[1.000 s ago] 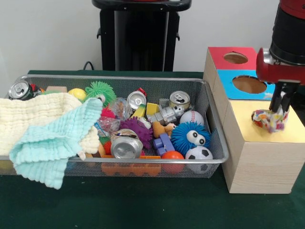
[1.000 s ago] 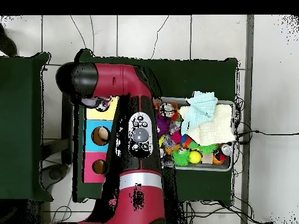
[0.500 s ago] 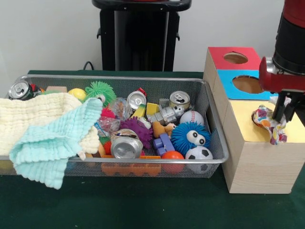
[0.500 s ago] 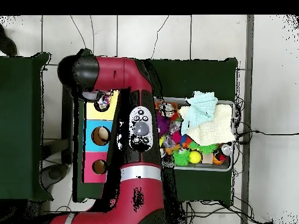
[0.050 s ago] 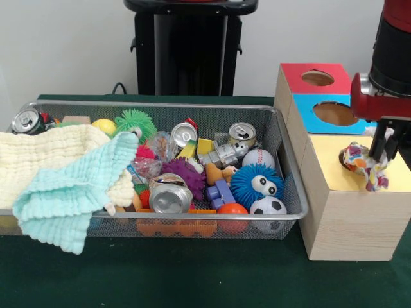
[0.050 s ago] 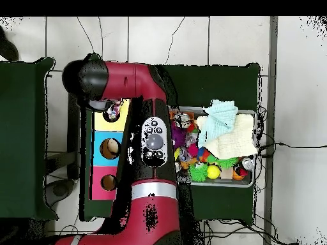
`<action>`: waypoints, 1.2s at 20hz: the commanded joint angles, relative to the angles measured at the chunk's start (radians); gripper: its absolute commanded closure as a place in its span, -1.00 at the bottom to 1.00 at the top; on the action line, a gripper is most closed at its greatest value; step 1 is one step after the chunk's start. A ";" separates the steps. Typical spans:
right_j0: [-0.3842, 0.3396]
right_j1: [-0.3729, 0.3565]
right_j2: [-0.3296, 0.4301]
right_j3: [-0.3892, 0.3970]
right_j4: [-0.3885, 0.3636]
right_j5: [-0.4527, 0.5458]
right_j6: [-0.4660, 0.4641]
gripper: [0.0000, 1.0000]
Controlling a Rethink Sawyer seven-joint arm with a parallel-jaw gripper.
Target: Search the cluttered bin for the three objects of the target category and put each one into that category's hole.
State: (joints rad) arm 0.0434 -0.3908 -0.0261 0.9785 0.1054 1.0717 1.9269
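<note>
Over the last second the gripper has kept its height over the yellow section of the sorting box and shifted a little toward the box's outer edge, and the multicoloured cloth, bunched low under it a second ago, now hangs looser with one end draped down over the front lip. The cloth sits over the yellow hole, not visibly through it; the fingers are still clamped on it. Judgement: this reads as a drop attempt that has not clearly finished, the fabric may be snagging on the rim instead of falling in. The cloth is soft, printed, crumpled, floppy. The box is pale wood with flat coloured tops, the blue section and red section each with a round hole. The wire mesh bin holds mixed stuff: a thick cream towel under a waffle-textured mint cloth, shiny crushed cans such as the front can, rubbery spiky balls, a hard soccer ball, a stitched baseball. In the overhead view the arm covers part of the box.
</note>
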 commanded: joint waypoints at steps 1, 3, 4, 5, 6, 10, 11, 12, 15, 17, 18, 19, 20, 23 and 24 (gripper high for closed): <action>-0.007 -0.049 0.002 0.183 0.014 -0.061 0.193 1.00; -0.008 -0.064 -0.004 0.197 0.008 -0.029 0.180 1.00; -0.004 -0.078 -0.013 0.212 0.000 -0.012 0.173 1.00; -0.005 -0.087 -0.014 0.227 0.000 -0.011 0.171 1.00; -0.005 -0.108 -0.015 0.267 0.002 -0.027 0.167 1.00; 0.003 -0.160 -0.023 0.377 0.004 -0.093 0.170 1.00; 0.004 -0.167 -0.023 0.391 0.001 -0.107 0.165 1.00; 0.006 -0.176 -0.023 0.413 -0.003 -0.119 0.157 1.00; 0.003 -0.180 -0.018 0.438 -0.009 -0.145 0.141 1.00; 0.001 -0.180 -0.014 0.453 -0.013 -0.170 0.132 1.00; 0.000 -0.179 -0.011 0.460 -0.015 -0.182 0.128 1.00; -0.001 -0.180 -0.011 0.464 -0.018 -0.190 0.126 1.00; -0.003 -0.179 -0.007 0.470 -0.018 -0.201 0.122 1.00; -0.004 -0.177 -0.005 0.472 -0.017 -0.216 0.125 1.00; -0.003 -0.177 -0.005 0.475 -0.017 -0.221 0.124 -1.00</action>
State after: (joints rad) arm 0.0463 -0.5722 -0.0562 1.3011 0.1054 0.9076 1.9269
